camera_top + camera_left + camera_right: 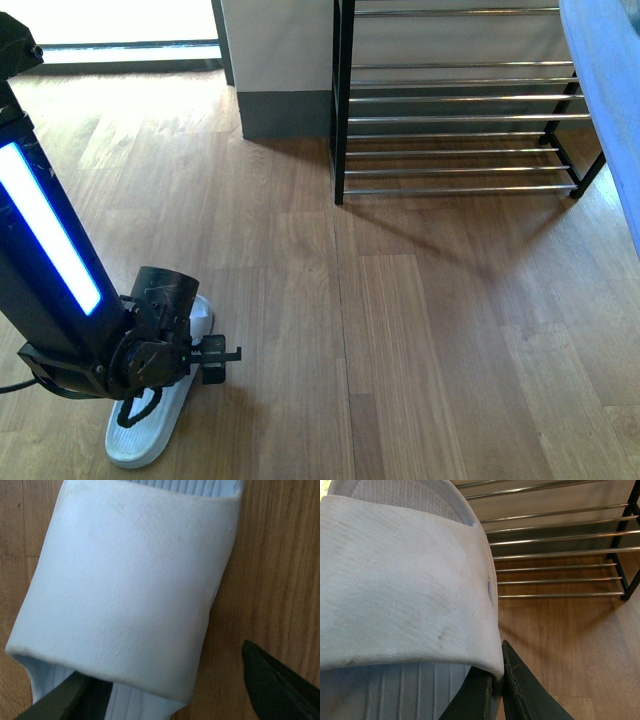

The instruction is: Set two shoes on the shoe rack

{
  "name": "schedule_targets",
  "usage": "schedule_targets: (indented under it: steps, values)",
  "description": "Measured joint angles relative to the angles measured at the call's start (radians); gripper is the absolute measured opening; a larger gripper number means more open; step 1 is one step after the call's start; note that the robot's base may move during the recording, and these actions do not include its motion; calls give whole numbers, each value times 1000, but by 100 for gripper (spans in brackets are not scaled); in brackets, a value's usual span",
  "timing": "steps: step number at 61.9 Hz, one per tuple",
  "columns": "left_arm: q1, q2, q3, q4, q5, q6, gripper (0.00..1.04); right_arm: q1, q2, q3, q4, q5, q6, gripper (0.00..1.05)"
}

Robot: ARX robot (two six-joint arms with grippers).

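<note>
Front view: at 7 o'clock, on the wooden floor point(420, 330), a pale blue slide point(150, 430), long axis running 7 to 1 o'clock, directly under the left arm point(50, 250); shoe rack point(460, 118) well apart at 1 o'clock. Left wrist view: left jaws apart, one tip tucked beneath the strap, the other out over bare floor, strap edge between them. Right wrist view: right jaws clamped on the strap edge of a second slide point(395, 580), rack rods just beyond. Likely next: closing the left jaws on the strap.
</note>
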Motion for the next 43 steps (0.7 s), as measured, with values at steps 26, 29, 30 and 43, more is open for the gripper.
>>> schedule_targets:
  steps: [26,29,30,43]
  values:
    - [21,3,-8,24,21,-5,8,0,0,0,0,0,0,1]
    - [23,0,-16,31,18,-7,3,0,0,0,0,0,0,1]
    - [25,-5,-23,36,13,-13,2,0,0,0,0,0,0,1]
    - [55,-106,-138,79,-31,-43,2,0,0,0,0,0,0,1]
